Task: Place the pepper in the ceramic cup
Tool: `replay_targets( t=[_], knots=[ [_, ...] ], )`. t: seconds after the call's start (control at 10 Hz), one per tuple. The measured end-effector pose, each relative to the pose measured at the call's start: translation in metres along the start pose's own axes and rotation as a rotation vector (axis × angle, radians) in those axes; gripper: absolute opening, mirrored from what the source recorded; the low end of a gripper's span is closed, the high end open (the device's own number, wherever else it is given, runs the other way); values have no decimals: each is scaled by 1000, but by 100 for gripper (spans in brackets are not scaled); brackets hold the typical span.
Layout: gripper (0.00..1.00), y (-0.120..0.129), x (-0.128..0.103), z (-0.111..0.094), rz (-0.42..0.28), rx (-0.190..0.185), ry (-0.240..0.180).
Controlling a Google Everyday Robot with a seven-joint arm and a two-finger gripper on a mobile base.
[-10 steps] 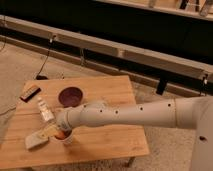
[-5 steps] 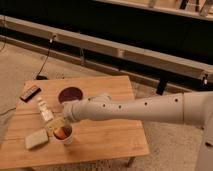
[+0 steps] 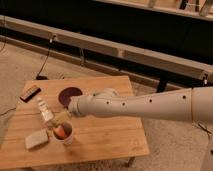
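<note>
The ceramic cup (image 3: 63, 135) stands upright on the wooden table (image 3: 110, 140), near its front left. The orange-red pepper (image 3: 60, 131) shows inside the cup's mouth, its top at about rim height. My gripper (image 3: 62, 118) hangs just above and slightly behind the cup, at the end of my white arm (image 3: 130, 106), which reaches in from the right. The gripper partly covers the cup's far rim.
A small clear bottle (image 3: 45, 111) stands just left of the gripper. A beige sponge-like block (image 3: 36, 139) lies left of the cup. A shallow purple bowl (image 3: 69, 94) sits behind the arm's wrist. A flat dark rectangular object (image 3: 30, 93) lies at the far left corner.
My gripper has risen a little from the cup's mouth and the wrist has drawn back to the right. The pepper now shows in the cup, below the gripper.
</note>
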Motion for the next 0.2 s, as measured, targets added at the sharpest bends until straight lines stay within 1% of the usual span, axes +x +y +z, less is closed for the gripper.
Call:
replay_targets(
  t=[0.1, 0.2],
  knots=[
    [80, -2, 3, -2, 4, 8, 4],
    [80, -2, 3, -1, 2, 8, 4]
  ],
)
